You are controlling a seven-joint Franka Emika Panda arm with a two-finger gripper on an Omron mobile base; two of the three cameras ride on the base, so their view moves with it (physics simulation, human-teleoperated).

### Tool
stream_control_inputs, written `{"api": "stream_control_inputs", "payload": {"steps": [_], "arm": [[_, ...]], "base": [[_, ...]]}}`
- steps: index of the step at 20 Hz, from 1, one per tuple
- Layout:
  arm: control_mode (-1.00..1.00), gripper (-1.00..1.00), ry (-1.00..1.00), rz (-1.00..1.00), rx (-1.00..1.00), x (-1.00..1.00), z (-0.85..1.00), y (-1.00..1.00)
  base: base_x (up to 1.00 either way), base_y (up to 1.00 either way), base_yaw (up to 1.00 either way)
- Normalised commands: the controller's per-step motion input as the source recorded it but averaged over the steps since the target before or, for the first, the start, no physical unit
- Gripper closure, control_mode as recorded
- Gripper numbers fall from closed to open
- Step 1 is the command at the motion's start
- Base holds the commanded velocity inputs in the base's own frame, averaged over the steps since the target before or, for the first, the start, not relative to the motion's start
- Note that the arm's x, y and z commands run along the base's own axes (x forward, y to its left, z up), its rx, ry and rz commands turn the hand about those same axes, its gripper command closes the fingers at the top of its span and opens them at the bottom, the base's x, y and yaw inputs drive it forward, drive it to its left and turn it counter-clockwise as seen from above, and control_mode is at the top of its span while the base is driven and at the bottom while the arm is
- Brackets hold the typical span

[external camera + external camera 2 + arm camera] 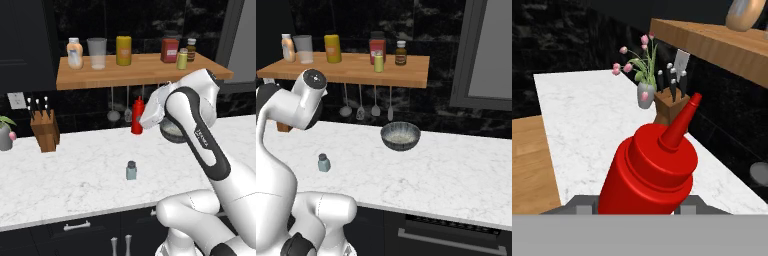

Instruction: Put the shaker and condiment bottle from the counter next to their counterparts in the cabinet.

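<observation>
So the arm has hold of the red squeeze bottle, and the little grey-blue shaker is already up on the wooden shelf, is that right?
Not quite. The gripper is closed on the red squeeze bottle, but the grey-blue shaker stands on the marble counter, not on the wooden shelf. The left base view shows it.

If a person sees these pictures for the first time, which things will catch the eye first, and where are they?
First, the red condiment bottle, close in the hand view and seemingly gripped by the gripper, at the back of the white marble counter. Next, the wooden cabinet shelf above, with its row of jars and bottles. Then the small grey-blue shaker, alone on the counter.
</observation>
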Motion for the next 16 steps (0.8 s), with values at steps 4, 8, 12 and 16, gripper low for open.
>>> {"api": "stream_control_inputs", "payload": {"steps": [4,8,12,16], "arm": [[-1.0,1.0,0.0,-0.04,0.0,0.0,0.44,0.18],[-1.0,1.0,0.0,-0.08,0.01,0.0,0.39,0.18],[-1.0,1.0,0.0,-0.08,0.02,0.0,0.37,0.17],[-1.0,1.0,0.0,-0.08,0.02,0.0,0.35,0.18]], "base": [[0.0,0.0,0.0],[0.0,0.0,0.0],[0.0,0.0,0.0],[0.0,0.0,0.0]]}}
